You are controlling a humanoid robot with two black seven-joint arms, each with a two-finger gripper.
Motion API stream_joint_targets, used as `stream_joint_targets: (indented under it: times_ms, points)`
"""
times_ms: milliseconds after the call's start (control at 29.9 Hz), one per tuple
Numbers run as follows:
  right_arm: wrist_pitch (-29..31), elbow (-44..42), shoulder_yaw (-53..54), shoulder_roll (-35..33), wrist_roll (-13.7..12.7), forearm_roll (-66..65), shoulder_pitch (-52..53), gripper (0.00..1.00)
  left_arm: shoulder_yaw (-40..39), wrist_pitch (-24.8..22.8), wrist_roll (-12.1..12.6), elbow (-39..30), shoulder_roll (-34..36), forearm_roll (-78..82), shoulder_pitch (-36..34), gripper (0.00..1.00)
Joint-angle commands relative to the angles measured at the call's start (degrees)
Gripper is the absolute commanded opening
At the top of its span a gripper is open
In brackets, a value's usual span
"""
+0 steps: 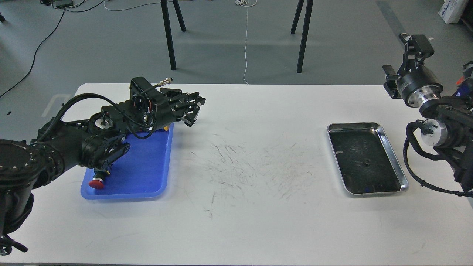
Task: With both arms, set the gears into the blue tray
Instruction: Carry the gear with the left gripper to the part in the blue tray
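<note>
Only a small round mark shows near the middle of the shiny steel tray's dark floor, at table right. The shallow bright blue plastic tray point(147, 173) with rounded corners sits at table left, well apart.

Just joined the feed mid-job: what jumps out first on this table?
The bright blue tray at the left, with the left arm stretched over it and a red-capped button in its near corner. At the right sits an empty steel tray, with the right arm raised beside it.
</note>
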Motion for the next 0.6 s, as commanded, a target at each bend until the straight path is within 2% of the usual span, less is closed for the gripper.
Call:
stream_joint_targets:
  times_ms: [0, 267, 568]
  points:
    - [0.0, 0.0, 0.06, 0.0, 0.0, 0.01, -0.01, 0.98, 2.84, -0.11, 0.0, -1.29, 2.2, 0.07, 0.08, 0.25]
    - [0.0, -0.08, 0.15, 0.44, 0.0, 0.01, -0.01, 0.98, 7.24, -0.12, 0.0, -7.88, 7.56, 0.42, -0.01, 0.26]
    - [0.0, -0.17, 0.24, 0.7, 0.0, 0.01, -0.01, 0.98, 12.42, -0.12, 0.0, -8.59, 9.85, 1.91, -0.18, 0.26]
